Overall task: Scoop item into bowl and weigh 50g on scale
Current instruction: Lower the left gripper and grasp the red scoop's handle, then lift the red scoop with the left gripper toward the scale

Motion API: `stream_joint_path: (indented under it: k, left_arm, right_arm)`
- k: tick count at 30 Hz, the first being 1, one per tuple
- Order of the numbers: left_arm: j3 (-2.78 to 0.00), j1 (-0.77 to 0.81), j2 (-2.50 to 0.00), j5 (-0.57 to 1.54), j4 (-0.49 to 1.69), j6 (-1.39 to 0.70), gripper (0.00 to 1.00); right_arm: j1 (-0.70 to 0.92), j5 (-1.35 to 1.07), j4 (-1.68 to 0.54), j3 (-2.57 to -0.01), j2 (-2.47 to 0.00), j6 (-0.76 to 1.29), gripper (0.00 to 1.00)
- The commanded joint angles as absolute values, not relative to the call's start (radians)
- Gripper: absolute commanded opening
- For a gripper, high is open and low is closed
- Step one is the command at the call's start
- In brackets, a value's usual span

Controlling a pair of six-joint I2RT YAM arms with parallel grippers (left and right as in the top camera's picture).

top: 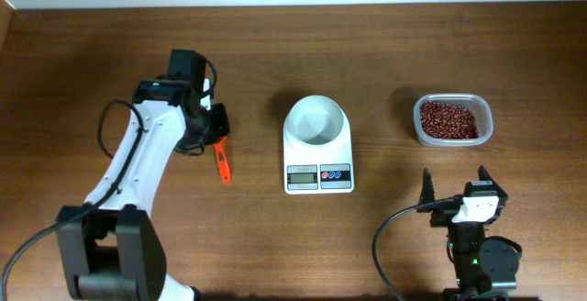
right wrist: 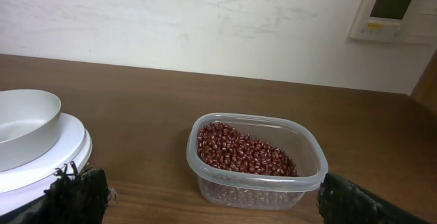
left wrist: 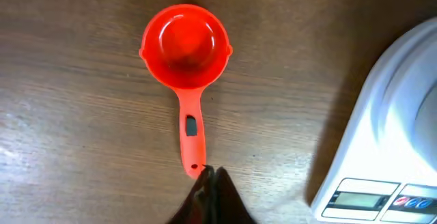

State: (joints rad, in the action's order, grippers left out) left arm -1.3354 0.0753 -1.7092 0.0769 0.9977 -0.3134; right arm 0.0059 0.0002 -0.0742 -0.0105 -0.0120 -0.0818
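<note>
The left claw (left wrist: pixel 210 193) has its fingers together at the tail of the light, stiff orange plastic scoop (left wrist: pixel 186 80). Its thin handle looks best to hold. The round white bowl (top: pixel 316 120) sits on the white scale (top: pixel 318 177). Bare brown wooden table (top: pixel 110 44) lies between it and the clear plastic tub (right wrist: pixel 300 183) of small, loose, rolly red-brown beans (right wrist: pixel 242 152). The right claw (top: pixel 456 189) gapes wide, empty.

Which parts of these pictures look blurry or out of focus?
Left wrist view: the scale at the right edge is soft and the left gripper is a dark blur, while the orange scoop is sharp. Right wrist view: the right gripper's fingers blur in the bottom corners; the beans are crisp. Overhead view: evenly sharp.
</note>
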Motion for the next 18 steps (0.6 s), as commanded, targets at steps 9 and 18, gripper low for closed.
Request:
stream_joint_path:
  k: [9, 18]
  left_arm:
    - [-1.102, 0.069, -1.707, 0.019, 0.709, -0.329, 0.52]
    - [-1.040, 0.072, -1.745, -0.022, 0.617, -0.330, 0.42]
  right_arm:
    - [-0.001, 0.015, -0.081, -0.006, -0.006, -0.082, 0.99]
    - [-0.001, 0.014, -0.081, -0.006, -0.006, -0.082, 0.99]
